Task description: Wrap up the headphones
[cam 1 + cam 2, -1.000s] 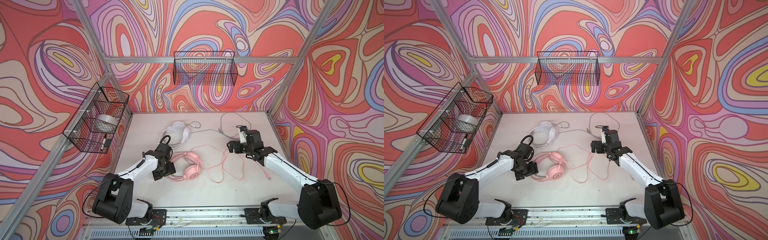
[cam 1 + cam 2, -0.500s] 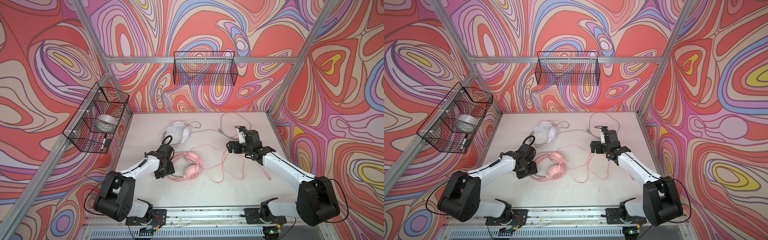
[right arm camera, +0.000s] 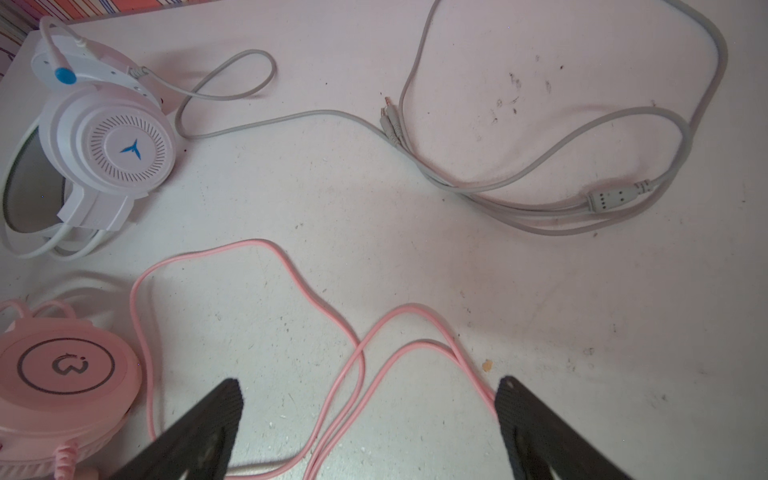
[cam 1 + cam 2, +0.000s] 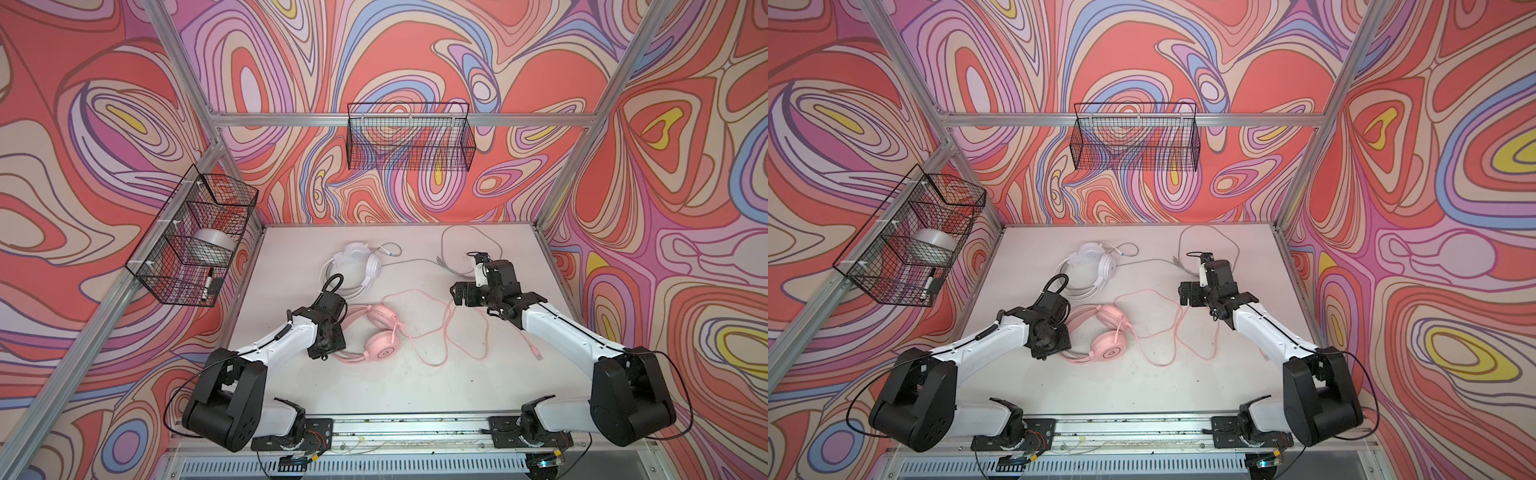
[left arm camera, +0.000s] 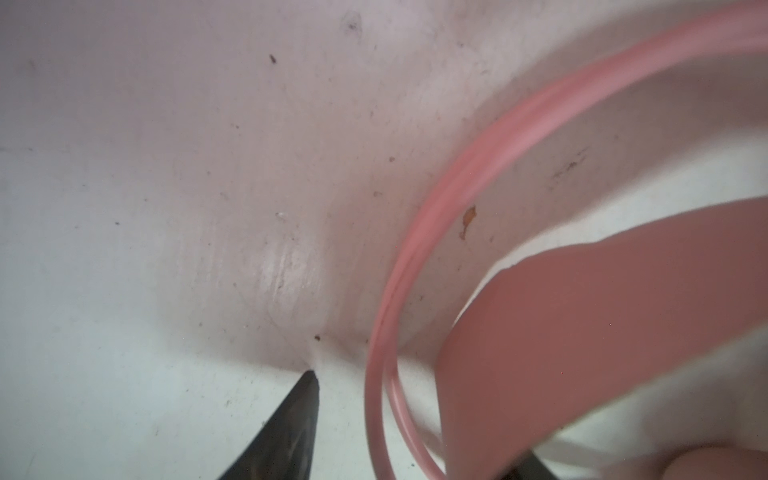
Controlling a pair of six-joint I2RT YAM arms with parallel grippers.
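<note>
On the table [image 4: 374, 399]: pink headset [image 4: 380, 351] lies flat mid-table, white headset [image 4: 357, 259] just behind it toward the back wall, neither one wrapped. Its pink cord [image 3: 253, 241] sprawls in loose loops to the right of the pink headset. From the white one the grey cord [image 3: 332, 112] trails toward the back right corner and doubles back on itself (the plugs [image 3: 390, 120] lie loose on the surface). At the left side of the pink headset the left gripper [image 4: 328, 351] is down, straddling the headband [image 5: 602, 332]. Left wrist view shows the wide band and thin hoop wires [image 5: 399, 282] between the jaws, with a clear gap from one finger [image 5: 291, 428] to the wires, so it's released, nothing clamped. The second finger is mostly hidden behind the band. Over the pink cord loops the right gripper [image 3: 370, 390] is spread wide, holding nothing. Its tips don't touch the table.
</note>
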